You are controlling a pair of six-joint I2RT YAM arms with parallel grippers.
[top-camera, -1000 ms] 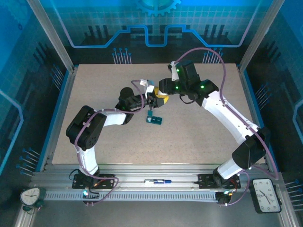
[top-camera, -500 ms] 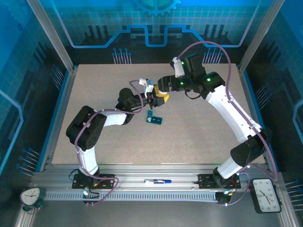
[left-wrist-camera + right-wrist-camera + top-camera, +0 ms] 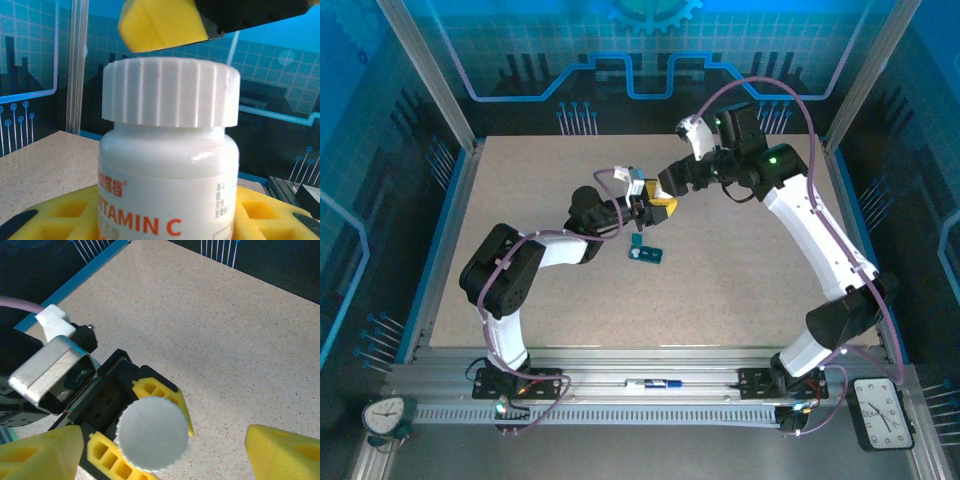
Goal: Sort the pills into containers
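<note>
**Right gripper [image 3: 162, 452] spread wide over a capped bottle**

Right gripper [image 3: 670, 185] hangs with its yellow fingers [image 3: 285, 450] well apart and nothing between them. Seen from its own wrist, the ribbed white cap [image 3: 152, 434] lies straight below the gap, a little nearer the finger on the left of that view. The left gripper [image 3: 650, 210] is clamped on the white bottle [image 3: 167, 165] below the cap, with yellow pads on either side, and holds it upright. The bottle's long axis therefore points up at the right gripper, which is the arm placed to reach the lid. To my eye, the coming move needs those fingers centred on the cap before they close.

The pill box [image 3: 646, 254], small and dark teal, lies on the table [image 3: 740, 280] just beside the left gripper, on the side toward the arm bases. Its long axis runs roughly left to right. A small upright piece at its left end may be a raised lid, but it is too small to be sure.

The label reads "VITAMIN C" in orange capitals, with a row of orange Chinese characters above it that is cut off at the edge. The fine print to the right of it is unreadable.
</note>
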